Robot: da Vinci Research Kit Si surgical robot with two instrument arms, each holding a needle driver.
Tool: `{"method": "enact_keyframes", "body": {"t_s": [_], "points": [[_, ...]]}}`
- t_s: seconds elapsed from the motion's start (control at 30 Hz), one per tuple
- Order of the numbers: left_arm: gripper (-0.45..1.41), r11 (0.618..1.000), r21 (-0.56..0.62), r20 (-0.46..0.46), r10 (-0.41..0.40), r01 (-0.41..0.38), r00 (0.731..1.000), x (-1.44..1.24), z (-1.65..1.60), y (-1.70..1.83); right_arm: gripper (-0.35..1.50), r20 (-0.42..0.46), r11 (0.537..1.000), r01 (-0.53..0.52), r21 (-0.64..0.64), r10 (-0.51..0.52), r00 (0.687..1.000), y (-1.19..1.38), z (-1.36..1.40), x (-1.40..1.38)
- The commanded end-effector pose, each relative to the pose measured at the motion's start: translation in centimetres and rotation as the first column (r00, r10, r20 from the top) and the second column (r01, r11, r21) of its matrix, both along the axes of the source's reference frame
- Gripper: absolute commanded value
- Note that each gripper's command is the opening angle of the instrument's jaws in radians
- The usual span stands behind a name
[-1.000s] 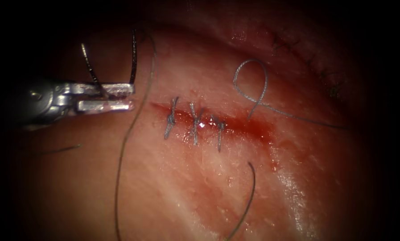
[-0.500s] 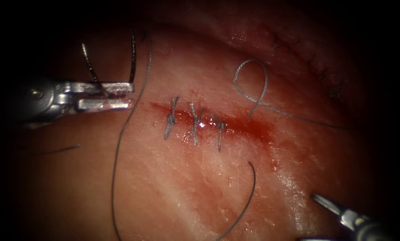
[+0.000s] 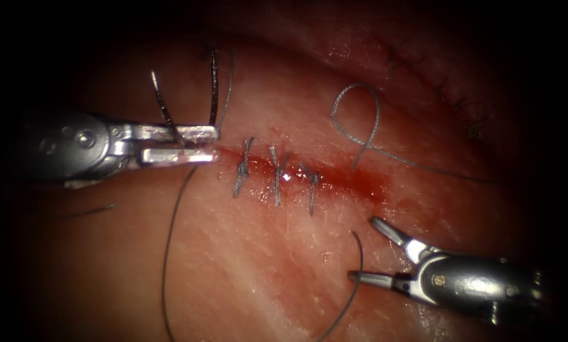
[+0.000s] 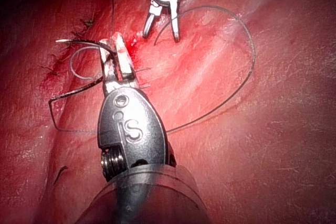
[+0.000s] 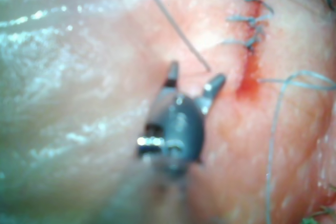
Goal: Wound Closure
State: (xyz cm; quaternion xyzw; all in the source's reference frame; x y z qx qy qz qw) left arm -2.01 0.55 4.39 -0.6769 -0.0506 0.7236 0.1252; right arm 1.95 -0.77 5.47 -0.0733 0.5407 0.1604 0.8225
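Holding needle (image 3: 185, 95): left tool (image 3: 198, 144).

Pork-belly tissue (image 3: 252, 266) carries everything under my tools, its horizontal cut (image 3: 309, 174) wet with red fluid (image 3: 366, 183); three stitches (image 3: 276, 176) cross the cut's left part; a pale loop of thread (image 3: 356, 117) lies on the tissue above the cut's right part, one strand trailing off to the right; a dark thread (image 3: 166, 253) curves down over the tissue left of the stitches; a long thread comes out of the tissue below the cut; a short end (image 3: 87, 212) of thread rests at far left.
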Motion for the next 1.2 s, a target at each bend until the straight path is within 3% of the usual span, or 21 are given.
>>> {"method": "enact_keyframes", "body": {"t_s": [0.03, 0.1, 0.17, 0.23, 0.27, 0.47, 0.6, 0.93, 1.0, 1.17, 1.2], "points": [[-0.45, 1.0, 0.002, 0.003, 0.007, -0.007, 1.0, -0.05, 0.08, -0.06, 1.15, -0.007, 1.0, 0.002, 0.002, -0.002, 1.0, -0.02, 0.07, 0.09], [-0.45, 1.0, 0.007, 0.005, 0.007, -0.007, 1.0, -0.06, 0.08, -0.07, 0.89, -0.007, 1.0, 0.002, 0.002, -0.002, 1.0, -0.01, 0.08, 0.1], [-0.45, 1.0, 0.007, 0.005, 0.007, -0.007, 1.0, -0.06, 0.09, -0.07, 0.51, -0.008, 1.0, 0.004, 0.002, -0.004, 1.0, -0.01, 0.09, 0.09], [-0.45, 1.0, 0.007, 0.005, 0.007, -0.007, 1.0, -0.06, 0.08, -0.07, -0.15, -0.005, 1.0, 0.0, 0.001, 0.0, 1.0, -0.01, 0.09, 0.09], [-0.45, 1.0, 0.007, 0.005, 0.007, -0.007, 1.0, -0.06, 0.08, -0.07, -0.35, -0.001, 1.0, 0.005, -0.002, -0.005, 1.0, -0.01, 0.09, 0.08], [-0.45, 1.0, 0.007, 0.006, 0.011, -0.011, 1.0, -0.06, 0.08, -0.07, -0.35, -0.025, 0.999, 0.05, -0.002, -0.05, 0.998, -0.1, 0.0, -0.04], [-0.45, 1.0, 0.007, 0.006, 0.011, -0.011, 1.0, -0.07, 0.08, -0.07, -0.35, -0.043, 0.997, 0.077, -0.001, -0.077, 0.996, -0.31, -0.25, -0.16], [-0.45, 1.0, 0.007, 0.004, 0.013, -0.013, 1.0, -0.08, 0.09, -0.07, -0.35, -0.039, 0.986, 0.162, 0.021, -0.162, 0.986, -1.08, -1.29, -0.36], [-0.45, 1.0, 0.007, 0.004, 0.013, -0.013, 1.0, -0.08, 0.09, -0.07, -0.35, -0.048, 0.979, 0.2, 0.026, -0.199, 0.979, -1.34, -1.73, -0.32], [-0.45, 1.0, 0.007, 0.004, 0.013, -0.013, 1.0, -0.07, 0.08, -0.07, -0.35, -0.054, 0.97, 0.24, 0.033, -0.239, 0.97, -1.52, -2.08, -0.23], [-0.45, 1.0, 0.007, 0.004, 0.013, -0.013, 1.0, -0.07, 0.08, -0.07, -0.15, -0.055, 0.97, 0.241, 0.034, -0.239, 0.97, -1.52, -2.11, -0.21]]}}
